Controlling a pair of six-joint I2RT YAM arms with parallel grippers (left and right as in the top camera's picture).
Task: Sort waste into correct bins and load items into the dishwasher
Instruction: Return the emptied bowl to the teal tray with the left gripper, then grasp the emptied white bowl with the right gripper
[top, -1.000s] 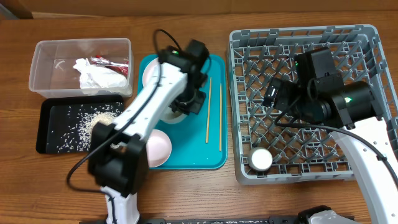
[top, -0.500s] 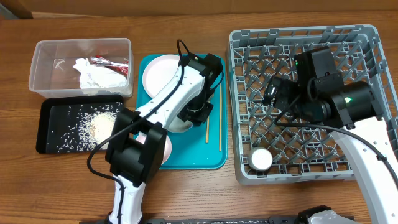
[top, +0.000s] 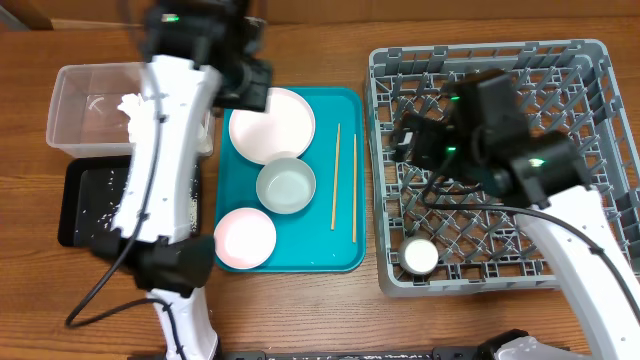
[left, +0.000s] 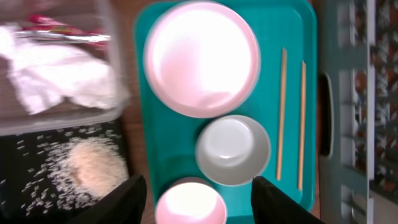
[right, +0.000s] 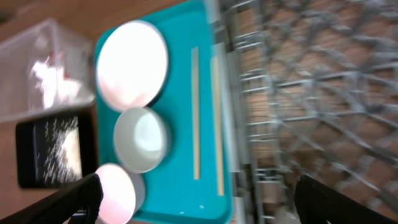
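Note:
On the teal tray lie the large white plate, a white bowl, a small white dish and two chopsticks. My left gripper hangs high above them, open and empty; it shows near the tray's back left corner. The wrist view shows the plate, bowl, napkin, wrapper and rice. My right gripper is open and empty over the dishwasher rack's left part. One small bowl stands in the rack.
The clear tub sits at the back left with the napkin inside. In front of it, the black tray holds the rice. My left arm partly hides both. The rack's left wall runs close beside the teal tray.
My left gripper has opened, risen off the bowl on the teal tray and swung back to the left. The bowl now stands uncovered. My right arm has shifted slightly left.

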